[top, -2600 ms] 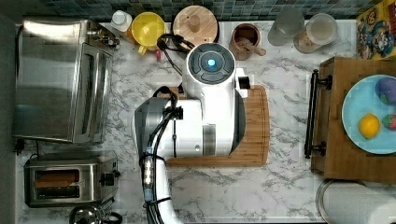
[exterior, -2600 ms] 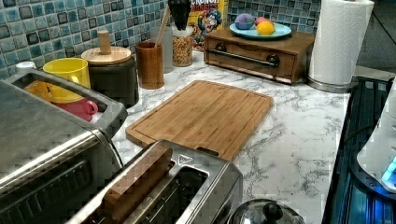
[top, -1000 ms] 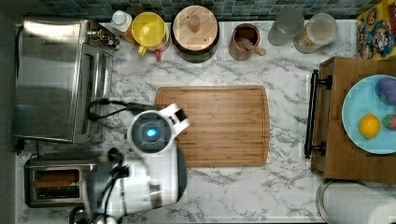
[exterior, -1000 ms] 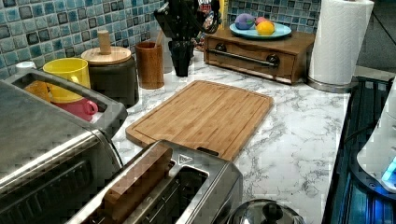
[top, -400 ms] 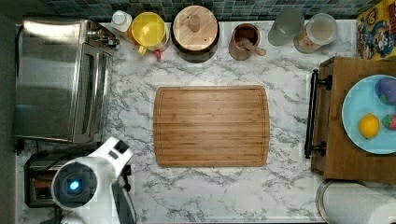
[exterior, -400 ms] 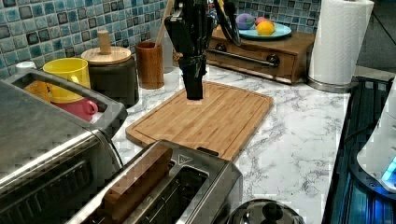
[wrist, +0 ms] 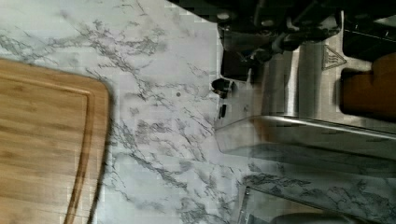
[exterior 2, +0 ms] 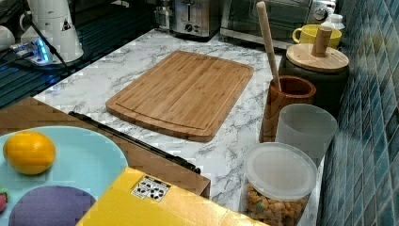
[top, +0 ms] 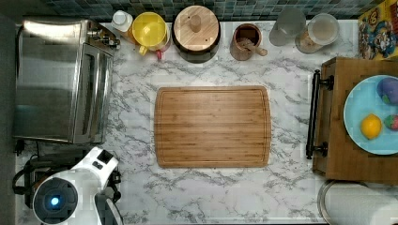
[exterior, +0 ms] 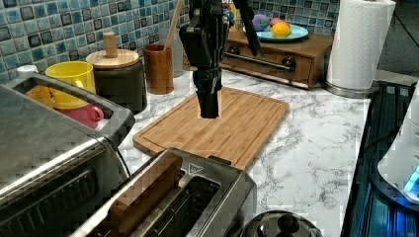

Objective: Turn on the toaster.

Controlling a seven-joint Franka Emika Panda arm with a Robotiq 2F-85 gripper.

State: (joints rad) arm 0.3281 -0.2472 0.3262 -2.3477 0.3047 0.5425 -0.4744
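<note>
Top view: the white arm (top: 70,194) now covers the toaster at the top view's lower left, below the toaster oven (top: 61,79); 0.4 s ago it stood a touch higher. The cutting board (top: 212,126) lies bare on the marble table (top: 291,197).

Left view: the jaws (exterior: 209,106) hang high near the toaster, lower than before, seemingly closed. The toaster (exterior: 197,197) sits in front, a brown slice in one slot.

Right view: the toaster (exterior 2: 190,18) stands at the far end.

Wrist view: the toaster (wrist: 303,116) lies close beside the board.
</note>
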